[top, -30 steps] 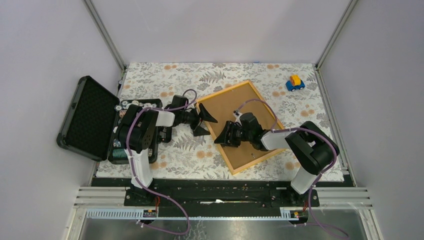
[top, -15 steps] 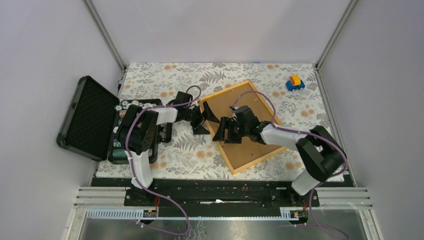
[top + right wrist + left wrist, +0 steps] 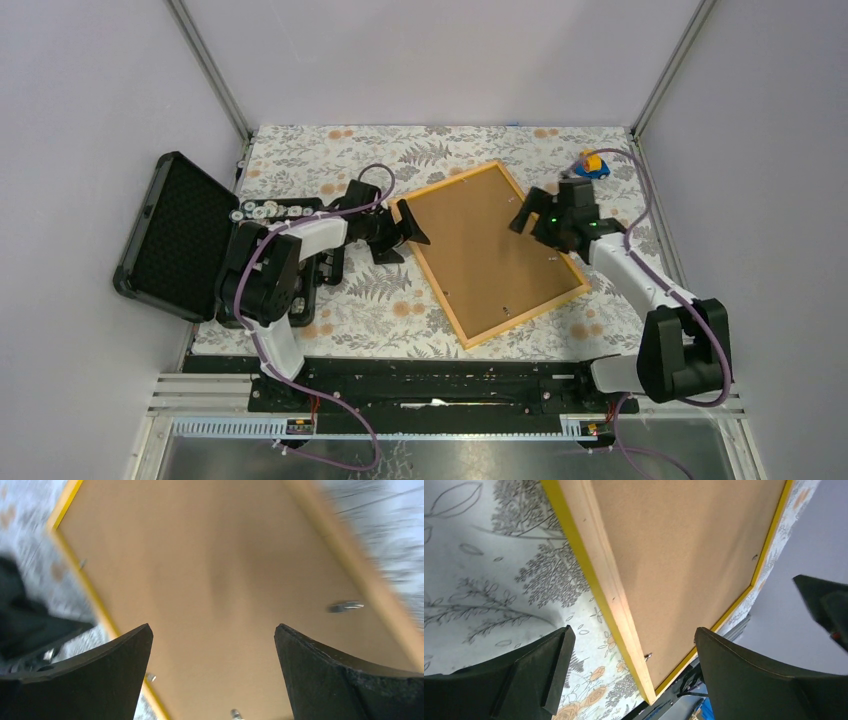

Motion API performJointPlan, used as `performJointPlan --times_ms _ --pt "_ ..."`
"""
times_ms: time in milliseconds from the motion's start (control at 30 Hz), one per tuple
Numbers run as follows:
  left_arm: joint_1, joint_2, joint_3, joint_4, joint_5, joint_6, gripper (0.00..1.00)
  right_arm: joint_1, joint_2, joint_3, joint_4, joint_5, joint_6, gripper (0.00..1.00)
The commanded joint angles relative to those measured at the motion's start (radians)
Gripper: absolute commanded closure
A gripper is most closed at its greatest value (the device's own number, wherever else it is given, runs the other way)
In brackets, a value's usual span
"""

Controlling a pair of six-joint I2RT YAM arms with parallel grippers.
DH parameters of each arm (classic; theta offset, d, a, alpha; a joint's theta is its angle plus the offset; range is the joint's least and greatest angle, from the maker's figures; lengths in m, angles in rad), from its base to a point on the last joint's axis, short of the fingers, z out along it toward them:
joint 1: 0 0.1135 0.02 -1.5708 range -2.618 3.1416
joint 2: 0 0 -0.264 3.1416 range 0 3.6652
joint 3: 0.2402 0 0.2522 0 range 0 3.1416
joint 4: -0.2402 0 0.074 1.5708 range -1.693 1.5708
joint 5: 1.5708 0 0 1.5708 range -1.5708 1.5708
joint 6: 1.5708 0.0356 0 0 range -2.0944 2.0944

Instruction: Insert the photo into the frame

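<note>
The frame (image 3: 446,184) lies face down and askew on the floral cloth, its yellow-orange rim around a brown backing board (image 3: 490,250). The photo is out of view. My left gripper (image 3: 402,238) is open at the frame's left corner; in the left wrist view its jaws (image 3: 634,635) straddle the yellow edge (image 3: 589,575) without touching it. My right gripper (image 3: 535,228) hovers open over the frame's right side. The right wrist view shows the board (image 3: 210,565) between its spread fingers (image 3: 212,630), and a metal turn tab (image 3: 345,606).
An open black case (image 3: 175,235) with small cylinders along its rim stands at the left, beside my left arm. A blue and yellow toy car (image 3: 590,165) sits at the back right, partly behind the right arm's cable. Grey walls close in the cloth (image 3: 350,300).
My right gripper has risen off the board's near-left part, swung to the frame's right side and opened wide. The left gripper stays by the left corner, slightly wider.
</note>
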Motion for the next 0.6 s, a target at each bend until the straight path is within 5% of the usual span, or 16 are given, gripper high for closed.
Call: performJointPlan --times_ms 0,167,567 --pt "-0.016 -0.047 -0.057 0.032 -0.058 -0.021 0.01 -0.188 -0.025 0.005 -0.093 0.116 -0.030 0.00" --pt "-0.037 0.011 -0.043 0.053 -0.021 -0.023 0.01 -0.342 0.107 0.060 -0.093 0.086 -0.043 0.00" --pt "-0.100 0.103 0.075 -0.016 -0.056 0.082 0.01 -0.405 0.311 0.031 -0.031 -0.017 -0.088 0.00"
